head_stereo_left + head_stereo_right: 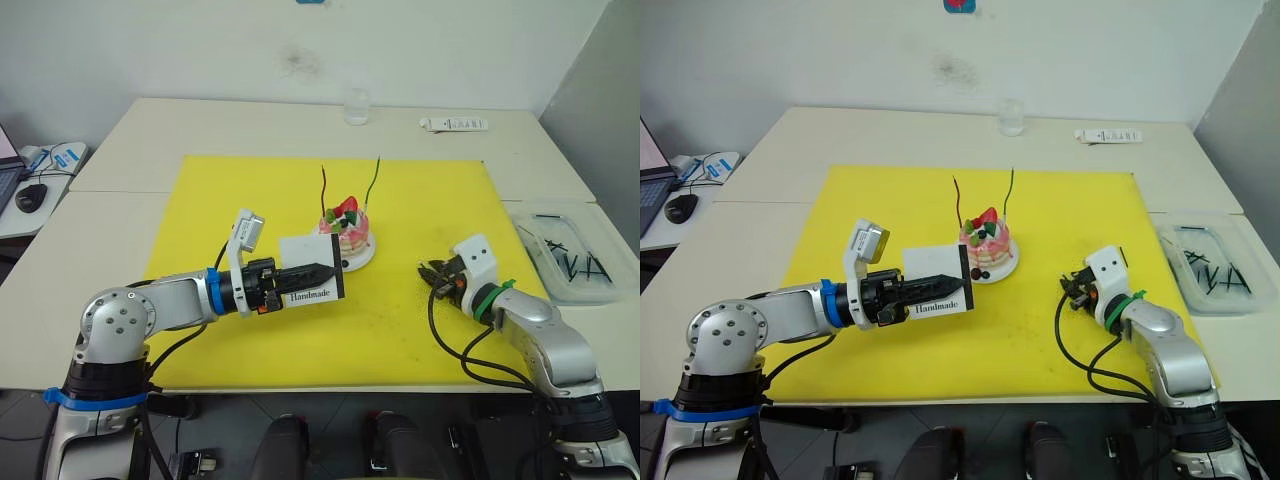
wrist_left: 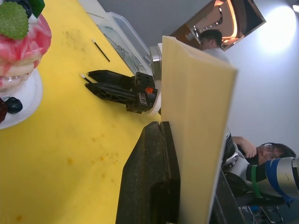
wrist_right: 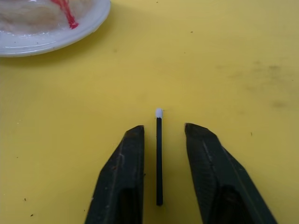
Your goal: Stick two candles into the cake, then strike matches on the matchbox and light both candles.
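Main risk, my read: match (image 3: 159,158) lay flat on the yellow mat (image 1: 420,200) betw. the right gripper (image 3: 161,135) fingers, thin and low. If the gripper closes too high, the fingers could pinch air or roll the match aside; too low and the tips may jam on the mat. Second risk: matchbox (image 1: 310,268) sat just beside the cake (image 1: 345,228), at its 7 o'clock; a hard strike there could bump the plate or knock the candles.

Right gripper was partly open, holding nothing; match ran along its axis, white head past the fingertips, pointing roughly toward the cake plate. Gripper sat at cake's 4 o'clock, well apart.

Left gripper (image 1: 318,271) was clamped on the matchbox, held up off the mat.

Red candle (image 1: 324,185) and green candle (image 1: 375,176) stood in the cake, unlit. More matches in the clear tray (image 1: 575,255) on the worktop, at 3 o'clock.
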